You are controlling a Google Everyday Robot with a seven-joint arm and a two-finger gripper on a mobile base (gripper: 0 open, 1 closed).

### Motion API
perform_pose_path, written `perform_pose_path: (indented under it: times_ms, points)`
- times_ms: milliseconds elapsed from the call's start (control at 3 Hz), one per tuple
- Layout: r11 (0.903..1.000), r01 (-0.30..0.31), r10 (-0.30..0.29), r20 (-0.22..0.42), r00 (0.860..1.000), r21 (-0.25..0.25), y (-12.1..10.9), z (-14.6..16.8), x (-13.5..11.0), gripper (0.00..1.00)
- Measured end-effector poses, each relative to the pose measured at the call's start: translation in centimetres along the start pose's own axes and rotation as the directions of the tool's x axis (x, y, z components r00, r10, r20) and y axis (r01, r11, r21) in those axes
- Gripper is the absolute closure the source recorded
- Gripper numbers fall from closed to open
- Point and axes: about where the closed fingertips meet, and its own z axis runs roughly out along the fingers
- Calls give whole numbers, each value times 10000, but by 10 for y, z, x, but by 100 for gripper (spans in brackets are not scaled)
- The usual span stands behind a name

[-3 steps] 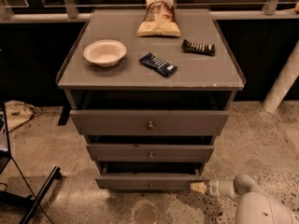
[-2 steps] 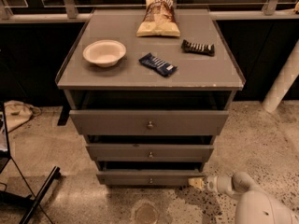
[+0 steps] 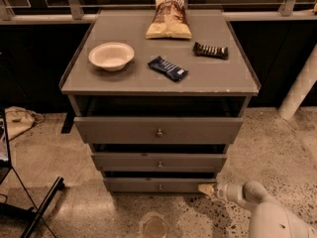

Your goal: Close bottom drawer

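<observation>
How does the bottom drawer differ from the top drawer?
The grey wooden top drawer has the widest, tallest front; the grey wooden bottom drawer the narrowest, shortest. The gripper sits at the bottom drawer's right end, away from the top drawer. Both have a small round metal centre knob.

Bench top: white bowl at nine o'clock, chip bag at twelve, dark snack bar at two, blue packet central. A floor stain lies at eight o'clock from the gripper, low at the bench's six o'clock.
</observation>
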Motion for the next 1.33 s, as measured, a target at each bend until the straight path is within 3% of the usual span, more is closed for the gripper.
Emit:
perform_pose_path:
  times_ms: [333,667,1000,1333]
  points:
    - [9995,178,-187,358,9992,266,-4,8,-14,100]
    - [9995,178,-187,357,9992,266,-2,6,-11,100]
    - [9987,-497,504,-556,9972,143,1,-29,26,100]
    - [9980,-614,622,-699,9956,134,2,-28,33,82]
